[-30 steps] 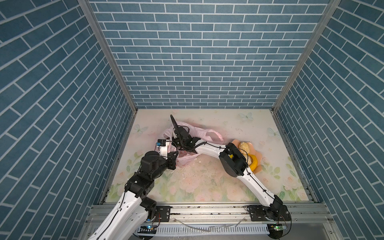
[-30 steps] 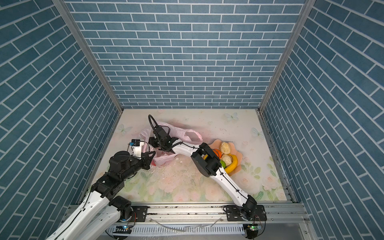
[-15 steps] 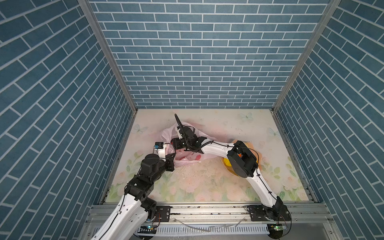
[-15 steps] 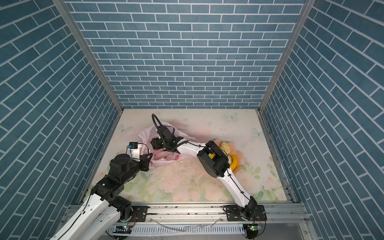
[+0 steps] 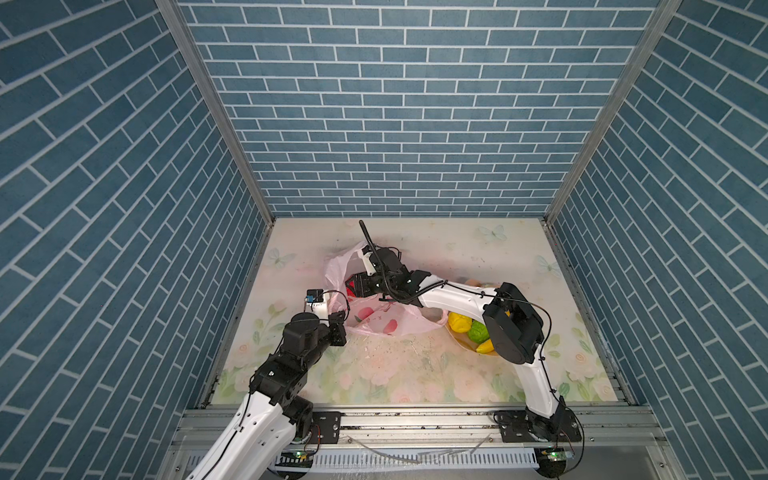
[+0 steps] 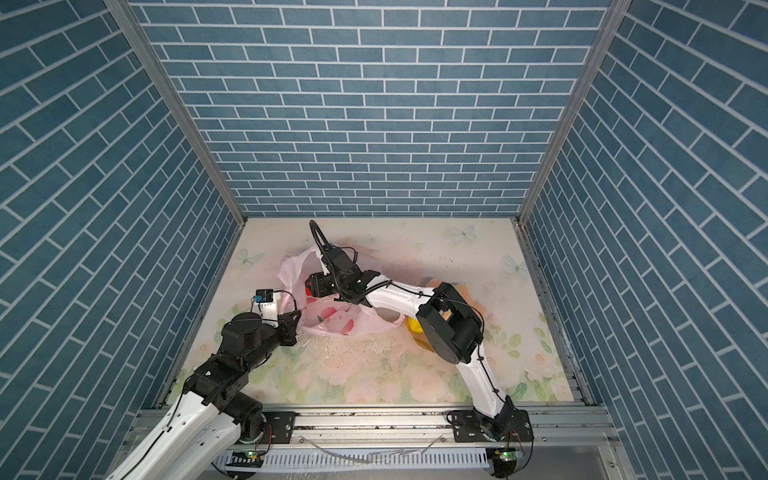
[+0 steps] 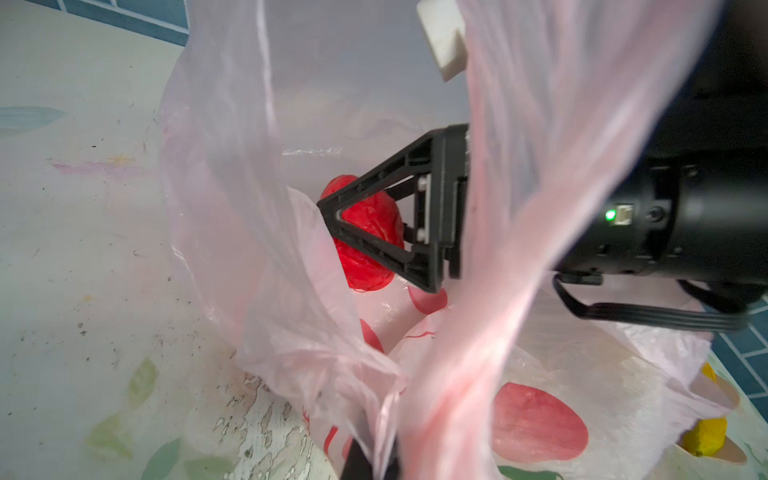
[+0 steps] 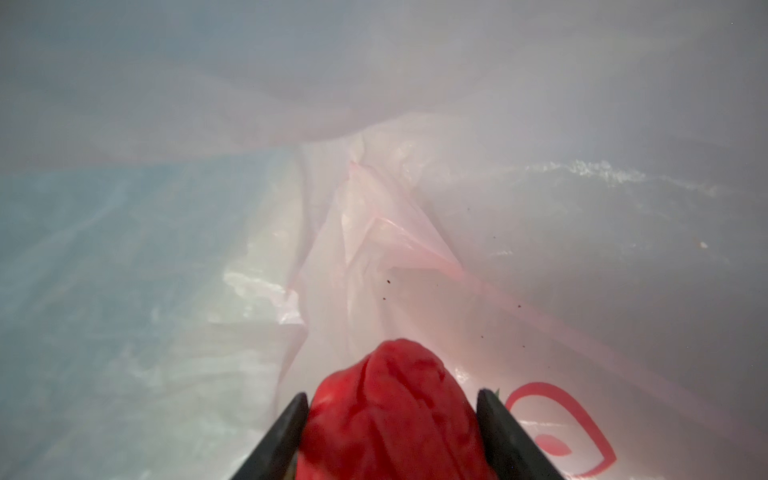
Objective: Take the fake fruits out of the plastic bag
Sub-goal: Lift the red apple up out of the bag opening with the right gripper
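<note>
1. Right gripper point(image 8: 391, 398) is inside the plastic bag point(image 5: 384, 322); its jaws are clamped on either side of the red apple point(image 7: 370, 220) (wrinkled skin, wedged between the black fingers).
2. Left gripper point(image 5: 337, 320) is closed, pinching a gathered edge of the bag on its near-left side; in the left wrist view the pink film fans up from that pinch.
3. Bag sits on the floral table point(image 5: 395, 374), left of centre in both top views; the right arm point(image 5: 453, 297) reaches across the middle into it; the apple shows red through the opening.
4. Peach bowl point(image 5: 473, 283) is just right of the bag, mostly under the right arm's elbow; visible in it are a yellow round fruit point(image 5: 458, 322), a bumpy green ball point(image 5: 478, 331) and a banana point(image 5: 484, 347); the arm hides the rest of the bowl.
</note>
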`<state>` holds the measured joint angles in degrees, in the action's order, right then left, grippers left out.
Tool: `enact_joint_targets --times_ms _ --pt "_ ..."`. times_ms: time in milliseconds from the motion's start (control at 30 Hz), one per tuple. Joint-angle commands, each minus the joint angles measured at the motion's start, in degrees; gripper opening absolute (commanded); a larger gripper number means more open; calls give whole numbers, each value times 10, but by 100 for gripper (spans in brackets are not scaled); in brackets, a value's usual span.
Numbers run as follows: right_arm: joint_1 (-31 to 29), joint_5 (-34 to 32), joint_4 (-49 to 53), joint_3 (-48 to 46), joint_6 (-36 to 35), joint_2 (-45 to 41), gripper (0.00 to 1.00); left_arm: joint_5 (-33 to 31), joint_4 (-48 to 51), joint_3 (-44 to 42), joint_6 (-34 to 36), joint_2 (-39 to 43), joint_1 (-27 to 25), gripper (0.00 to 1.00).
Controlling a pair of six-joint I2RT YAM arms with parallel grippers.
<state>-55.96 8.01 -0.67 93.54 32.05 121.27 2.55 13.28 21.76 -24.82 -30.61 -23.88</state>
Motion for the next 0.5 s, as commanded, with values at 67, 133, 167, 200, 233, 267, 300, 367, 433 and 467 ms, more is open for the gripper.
enact_joint_targets --times_ms 67,133,167,200,233,267,300,367,433,467 --pt "1 -11 19 -28 -27 -53 10 -26 -17 2 -9 -14 1 6" --pt "1 -10 26 -32 -29 -61 10 -35 -23 4 -13 -15 1 6" --pt "1 -8 30 -33 -30 -65 10 -40 -28 4 -16 -16 0 6" --pt "1 -7 32 -36 -30 -69 10 -47 -33 5 -19 -18 0 6" --pt "0 -7 34 -38 -30 -72 10 -54 -35 6 -20 -20 0 6" --pt "1 -6 35 -41 -30 -76 10 -60 -38 10 -20 -23 1 6" --pt "2 -5 39 -42 -30 -79 10 -66 -41 15 -19 -28 0 6" --pt "0 -5 46 -43 -33 -84 10 -77 -45 21 -18 -38 0 6" --pt "-1 -4 49 -45 -33 -89 10 -84 -52 26 -17 -49 1 6" --pt "0 -2 51 -45 -33 -91 10 -86 -59 28 -16 -55 1 6"
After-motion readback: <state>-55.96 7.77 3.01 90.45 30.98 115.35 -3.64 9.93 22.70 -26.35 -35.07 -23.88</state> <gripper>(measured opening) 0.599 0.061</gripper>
